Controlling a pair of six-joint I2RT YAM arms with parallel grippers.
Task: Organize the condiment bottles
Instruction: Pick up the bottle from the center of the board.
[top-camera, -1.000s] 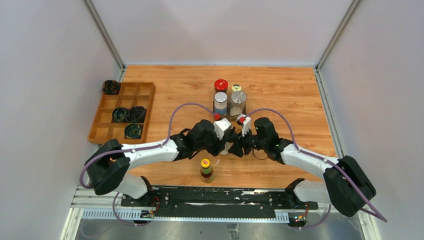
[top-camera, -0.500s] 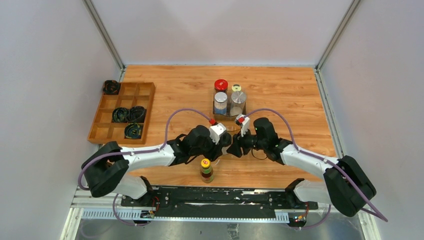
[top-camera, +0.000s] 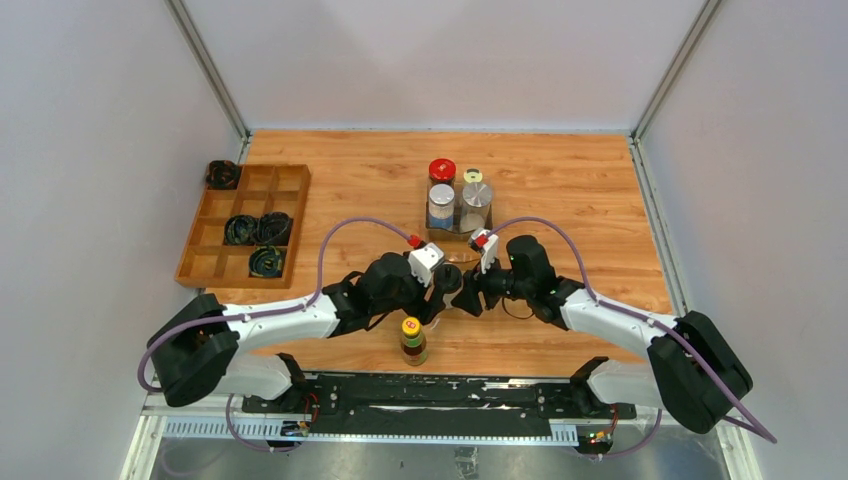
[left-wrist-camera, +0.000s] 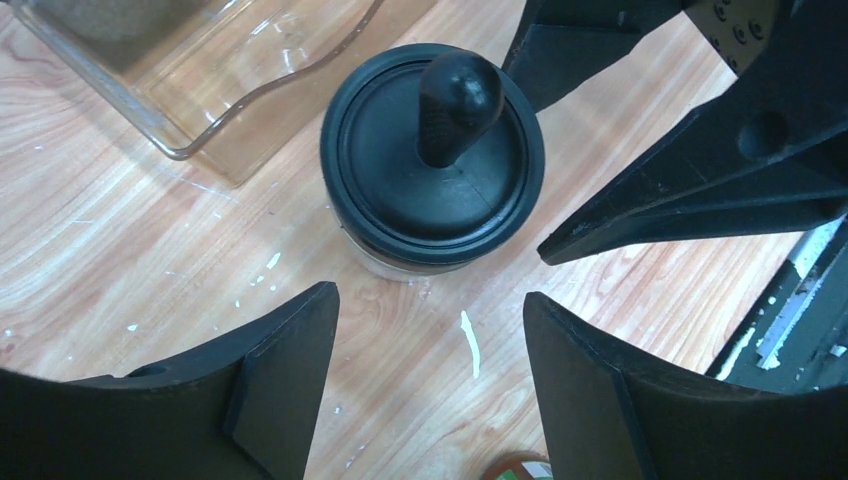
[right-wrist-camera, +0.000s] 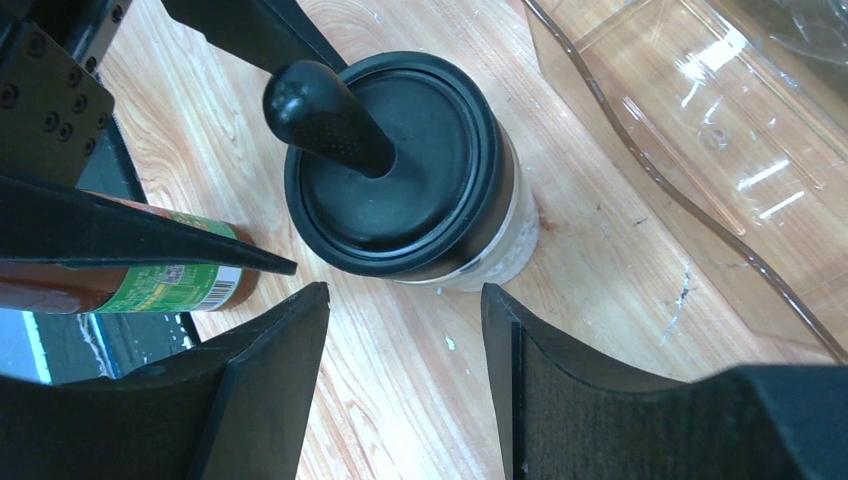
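Left fingers (left-wrist-camera: 285, 370) stood open and empty, having just let go of the black-capped jar (left-wrist-camera: 432, 150). The jar sat upright on the counter (left-wrist-camera: 120, 260) just beyond their tips. Right fingers (right-wrist-camera: 265, 390) were also spread with nothing between them, the same jar just ahead. It stood beside the near rim of the clear tray (left-wrist-camera: 180, 150), about midway across the counter, not yet inside with the other jars (top-camera: 440, 205). The brown sauce bottle (top-camera: 412, 340) waited by the near edge. Compared with a second before, the left arm had drawn back toward the near edge and the right fingers had widened slightly, so the jar's placing looked unfinished.
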